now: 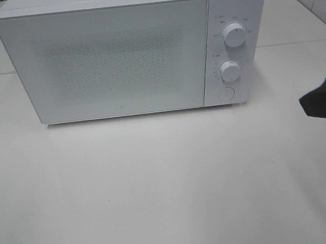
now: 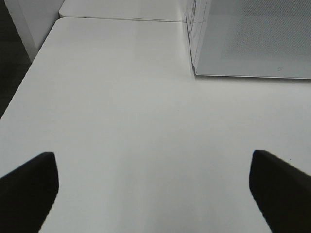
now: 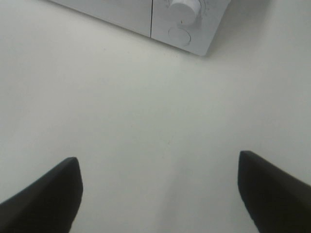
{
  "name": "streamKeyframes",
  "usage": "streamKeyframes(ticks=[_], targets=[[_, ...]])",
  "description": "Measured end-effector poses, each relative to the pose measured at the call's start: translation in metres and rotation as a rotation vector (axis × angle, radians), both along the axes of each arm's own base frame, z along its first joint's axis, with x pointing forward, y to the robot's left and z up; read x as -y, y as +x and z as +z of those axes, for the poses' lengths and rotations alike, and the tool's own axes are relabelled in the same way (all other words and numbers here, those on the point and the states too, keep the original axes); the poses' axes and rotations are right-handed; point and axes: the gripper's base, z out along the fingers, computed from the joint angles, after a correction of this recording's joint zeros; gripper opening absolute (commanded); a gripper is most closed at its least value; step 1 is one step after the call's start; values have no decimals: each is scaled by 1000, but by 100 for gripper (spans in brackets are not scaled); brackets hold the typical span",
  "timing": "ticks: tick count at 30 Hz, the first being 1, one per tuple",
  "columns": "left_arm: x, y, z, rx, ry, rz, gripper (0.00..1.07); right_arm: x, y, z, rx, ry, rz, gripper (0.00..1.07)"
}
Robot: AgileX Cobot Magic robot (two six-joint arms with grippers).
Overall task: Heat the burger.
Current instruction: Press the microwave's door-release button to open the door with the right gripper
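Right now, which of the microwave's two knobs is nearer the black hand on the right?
The lower knob, just above the round button; the upper knob sits higher, farther from the right hand.

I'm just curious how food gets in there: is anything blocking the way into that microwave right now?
Yes: the microwave door is shut, closing off the inside. No burger shows in any view. Between the open right gripper and the door lies only table.
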Motion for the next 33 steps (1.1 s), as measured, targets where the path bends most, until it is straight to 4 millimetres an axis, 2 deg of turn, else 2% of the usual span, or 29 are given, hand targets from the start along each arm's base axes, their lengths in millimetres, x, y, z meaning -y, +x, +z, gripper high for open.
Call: streamKeyframes(ticks=[4,6,9,11,12,14,15,17,19,20,26,33], targets=[[0,0,0,0,0,0,100,7,-14,4,-24,-17,-10,79],[0,0,0,0,0,0,100,17,-34,11,-31,-11,-34,78],[0,0,0,0,0,0,100,20,-42,13,-25,-1,-45,78],[0,0,0,0,0,0,100,31,-66,20,-4,19,-67,77],[0,0,0,0,0,0,100,31,-66,20,-4,19,-67,77],[0,0,0,0,0,0,100,37,-79,23,29,31,-74,77],[0,0,0,0,0,0,100,37,-79,23,29,31,-74,77],[0,0,0,0,0,0,100,50,-104,20,104,62,-119,77],[0,0,0,0,0,0,100,53,-109,18,113,64,-141,76],[0,0,0,0,0,0,100,58,-118,14,136,70,-183,76],[0,0,0,0,0,0,100,66,-141,6,246,99,-299,76],[0,0,0,0,0,0,100,64,-153,-2,313,149,-369,76]])
